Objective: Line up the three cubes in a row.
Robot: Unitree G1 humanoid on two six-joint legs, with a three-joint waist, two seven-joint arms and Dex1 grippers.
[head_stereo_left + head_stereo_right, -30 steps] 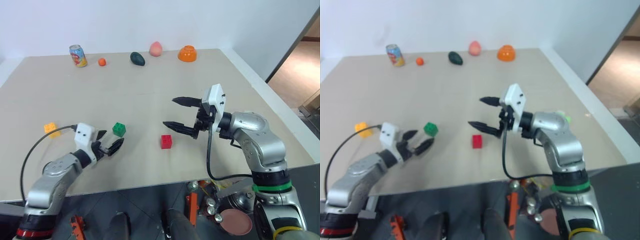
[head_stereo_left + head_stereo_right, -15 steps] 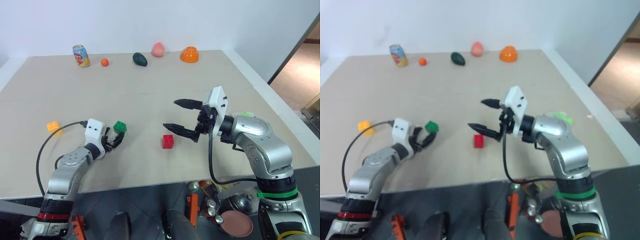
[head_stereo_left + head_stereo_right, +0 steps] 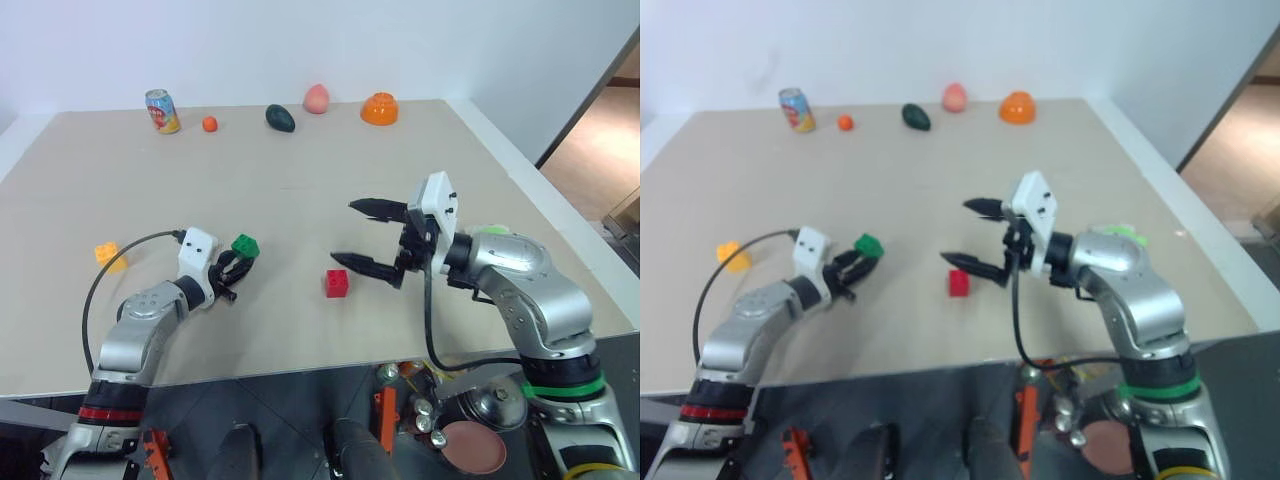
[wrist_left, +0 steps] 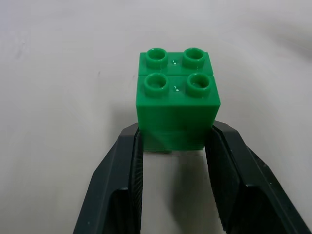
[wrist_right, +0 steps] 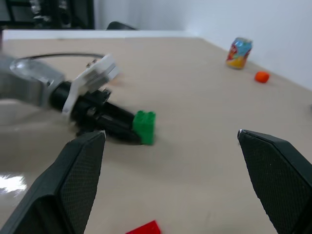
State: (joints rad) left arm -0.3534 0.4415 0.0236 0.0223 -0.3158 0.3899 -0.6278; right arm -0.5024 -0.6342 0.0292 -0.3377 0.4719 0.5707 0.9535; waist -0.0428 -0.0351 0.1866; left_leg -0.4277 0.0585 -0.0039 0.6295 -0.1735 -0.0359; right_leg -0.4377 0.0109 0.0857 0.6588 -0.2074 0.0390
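The green cube [image 4: 175,102] is clamped between the black fingers of my left gripper [image 4: 173,134], studs up, low over the table [image 3: 300,170]. The same cube [image 3: 245,245] lies left of centre, with the left gripper [image 3: 236,262] shut on it from the near side. The red cube [image 3: 337,283] rests alone near the table's middle front. Just right of it and a little above hangs my right gripper [image 3: 343,231], open with nothing between its fingers. The yellow-orange cube [image 3: 108,254] sits by the left edge, behind the left arm's cable.
Along the far edge stand a soda can [image 3: 160,111], a small orange fruit [image 3: 209,124], a dark green avocado-like thing [image 3: 279,118], a peach [image 3: 316,98] and an orange bowl [image 3: 379,108]. A lime-green object [image 3: 490,229] peeks out behind the right forearm.
My left gripper reached forward to the green cube and shut on it; a second ago it stood open short of the cube. The right gripper stayed open and barely moved.
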